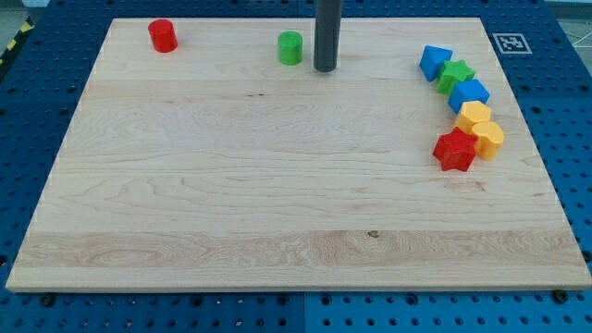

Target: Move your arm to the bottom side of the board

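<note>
Wooden table [277,185]: my tip [325,69] sits near 12 o'clock, just beside the green cylinder [290,47]. No pincer exists to judge. Best slide straight toward 6 o'clock, where no block lies, away from the cluster at 3.

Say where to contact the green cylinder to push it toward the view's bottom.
No gripper here, so push it. Set my tip on the green cylinder at its top-facing side, centred. It stands upright and round, so off-centre contact may make it slip sideways. The tip sits just to its right.
</note>
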`<state>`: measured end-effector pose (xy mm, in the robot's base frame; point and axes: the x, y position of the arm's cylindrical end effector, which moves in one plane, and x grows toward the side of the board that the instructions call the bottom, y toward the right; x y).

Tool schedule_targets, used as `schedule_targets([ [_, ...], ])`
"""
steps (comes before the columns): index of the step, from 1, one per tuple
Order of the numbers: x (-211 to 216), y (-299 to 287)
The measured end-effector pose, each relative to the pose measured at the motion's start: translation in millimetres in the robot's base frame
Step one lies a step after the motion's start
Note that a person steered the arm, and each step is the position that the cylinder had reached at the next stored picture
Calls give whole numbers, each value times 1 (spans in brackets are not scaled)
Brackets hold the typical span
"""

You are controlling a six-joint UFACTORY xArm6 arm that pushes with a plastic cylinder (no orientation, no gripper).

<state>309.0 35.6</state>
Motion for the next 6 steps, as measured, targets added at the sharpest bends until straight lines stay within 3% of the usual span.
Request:
schedule_targets([
  [2, -12, -39],
  [4, -22, -42],
  [6, -5, -25],
])
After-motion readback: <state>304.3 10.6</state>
